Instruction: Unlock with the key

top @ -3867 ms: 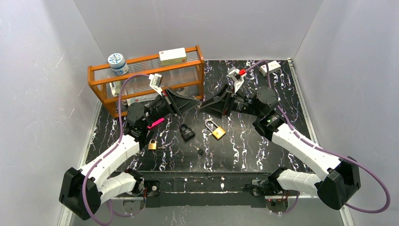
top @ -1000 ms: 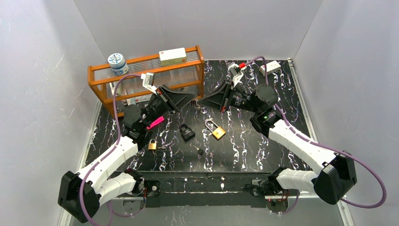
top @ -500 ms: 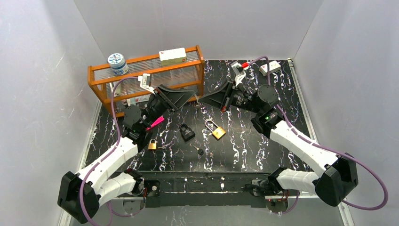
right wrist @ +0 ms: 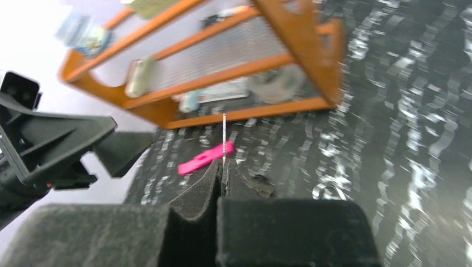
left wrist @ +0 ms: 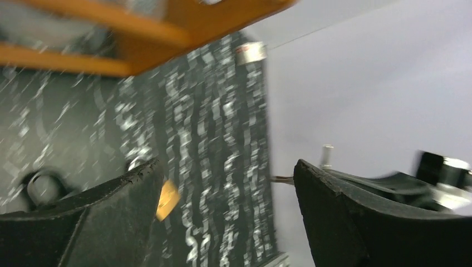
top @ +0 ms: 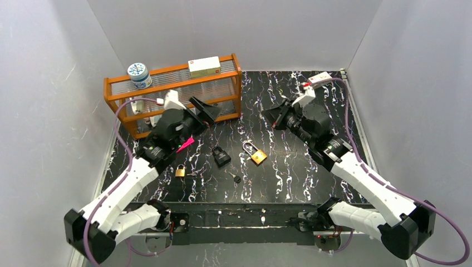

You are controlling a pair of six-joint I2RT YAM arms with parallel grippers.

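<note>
My left gripper (top: 207,110) hangs a little left of the centre of the frame, close to the lower right corner of the orange rack (top: 167,72), and it points to the right. My right gripper (top: 268,115) is right of the centre and points to the left, well apart from the other one. The left jaws stand open, the right ones closed.

Below them, on the black marbled table (top: 278,178), lies a black padlock (top: 221,156). Near it on the right lies a brass padlock (top: 256,156) with a long shackle. Lower in the frame lies a key (top: 236,178) with a dark head. More to the left there is a small brass padlock (top: 180,171), with a pink thing (top: 185,145) above it. On top of the rack stand a round tin (top: 138,75) and a white box (top: 204,66).
</note>
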